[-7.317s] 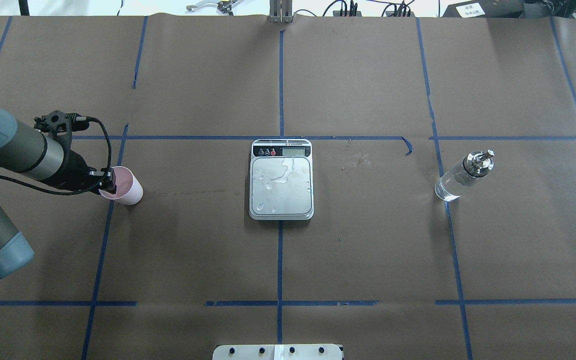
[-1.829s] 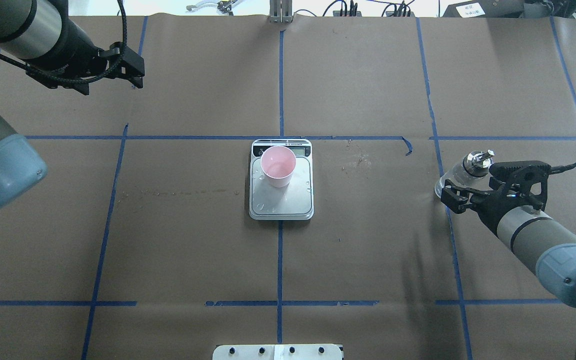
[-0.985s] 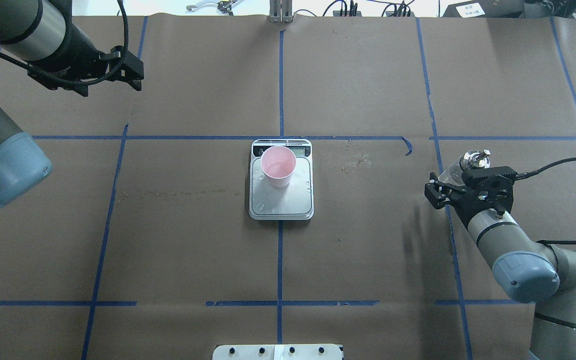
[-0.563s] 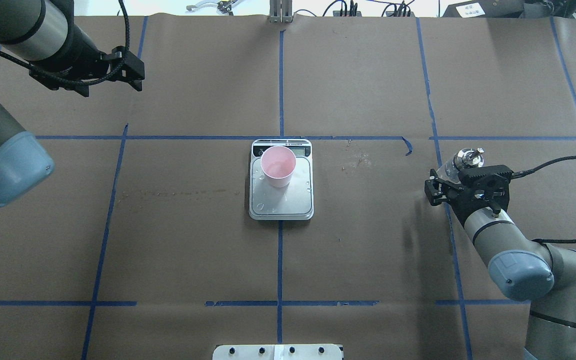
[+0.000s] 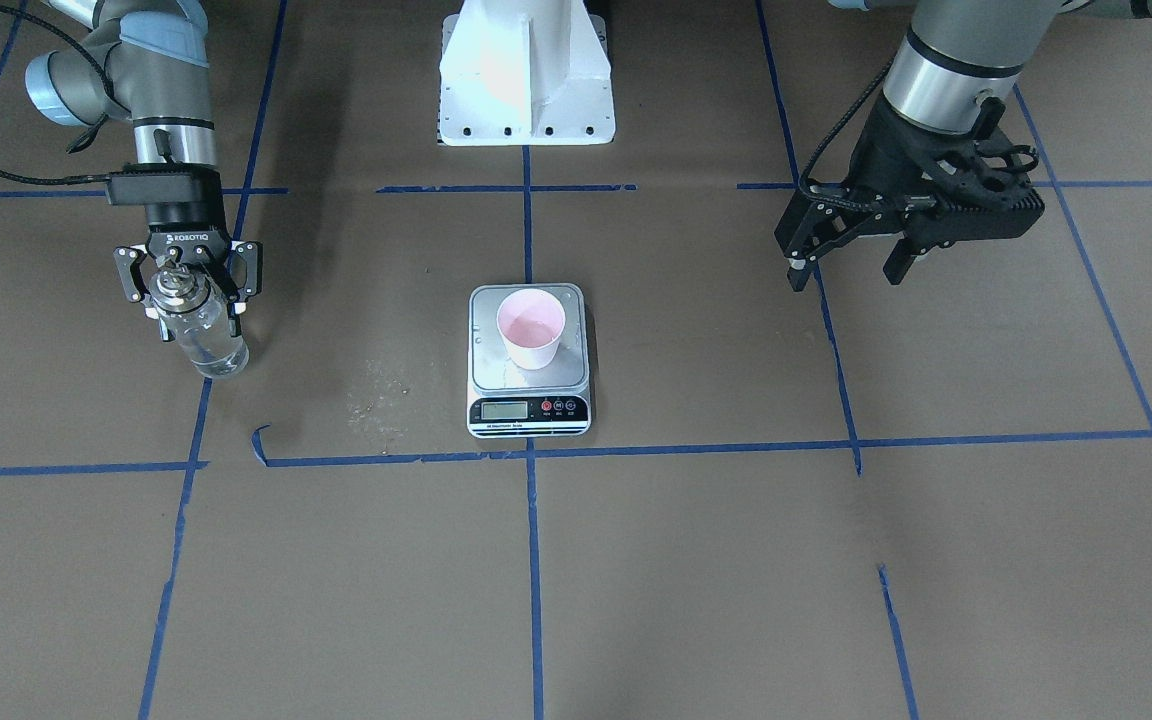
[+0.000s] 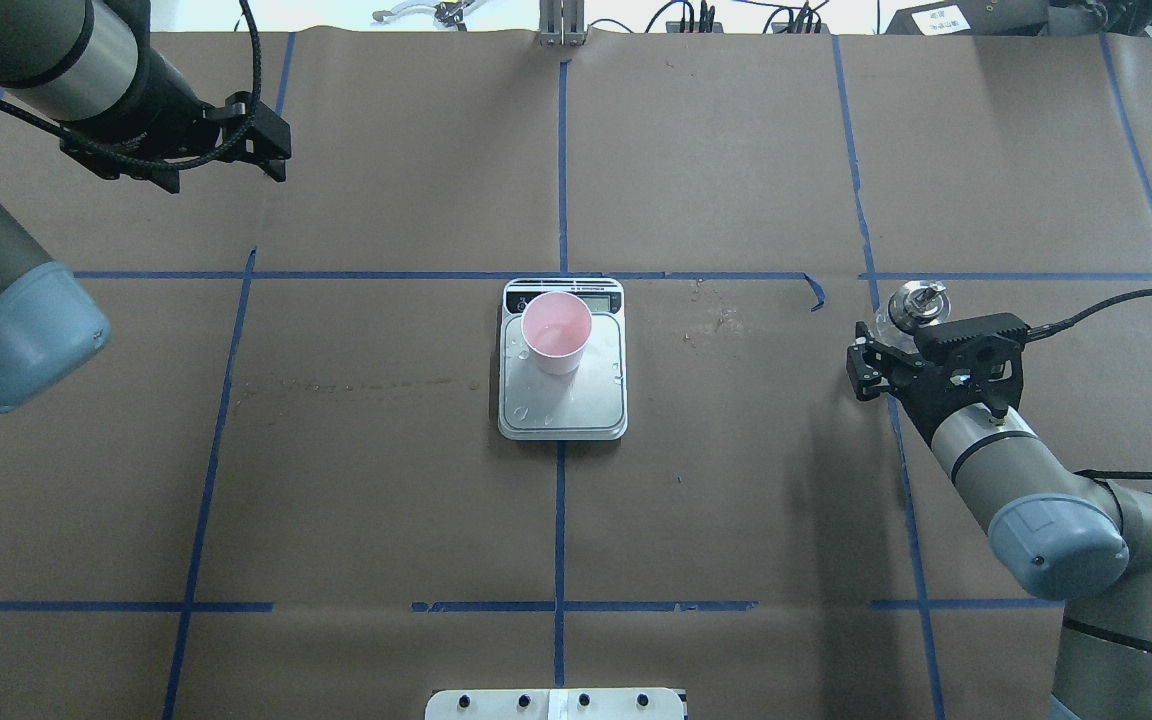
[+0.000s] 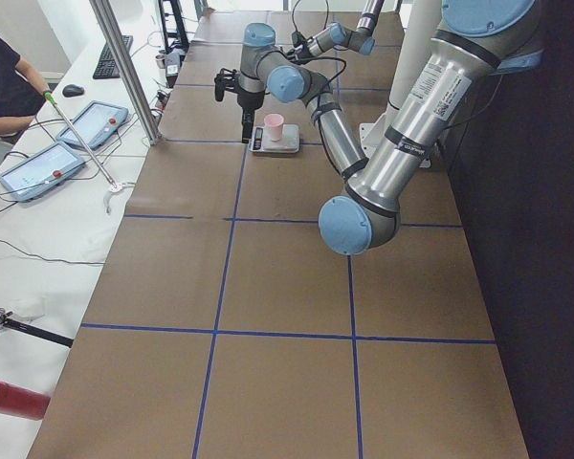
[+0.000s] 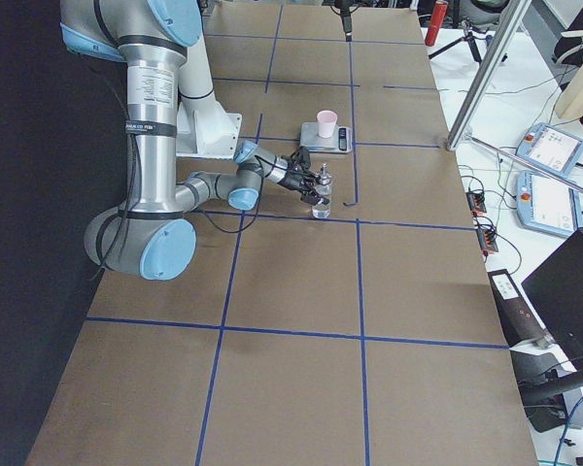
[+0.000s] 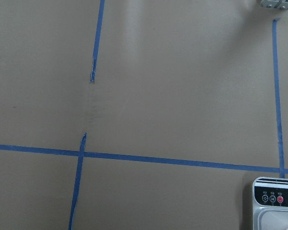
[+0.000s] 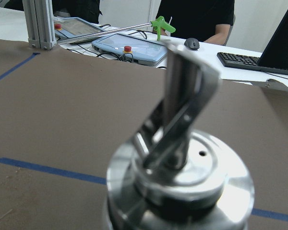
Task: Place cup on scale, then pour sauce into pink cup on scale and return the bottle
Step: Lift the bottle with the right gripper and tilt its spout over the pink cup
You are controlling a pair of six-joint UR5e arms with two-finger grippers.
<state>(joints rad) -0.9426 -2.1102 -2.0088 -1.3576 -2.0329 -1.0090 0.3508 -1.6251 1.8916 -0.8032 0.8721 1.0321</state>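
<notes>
We see the scale [image 5: 481,365] near the middle of the brown, blue-taped surface [image 5: 696,560], its display strip on the operators' side. The cup [image 5: 531,328] stands upright on the plate, mouth up, set toward the display's edge of it and inside the rim.

The bottle [image 5: 208,340] is well apart from the scale on the robot's right, with a broad stretch of taped paper and a patch of pale specks [image 5: 376,395] between them. The right gripper [image 5: 193,308] reaches it from the robot's side, its fingers clamped on the upper body just under the silver collar.

The bottle's long axis is close to vertical, spout on top. We cannot tell whether its base touches the surface.

The left gripper [image 5: 848,272] hangs above the paper well to the scale's other side, fingers spread apart and holding nothing.
</notes>
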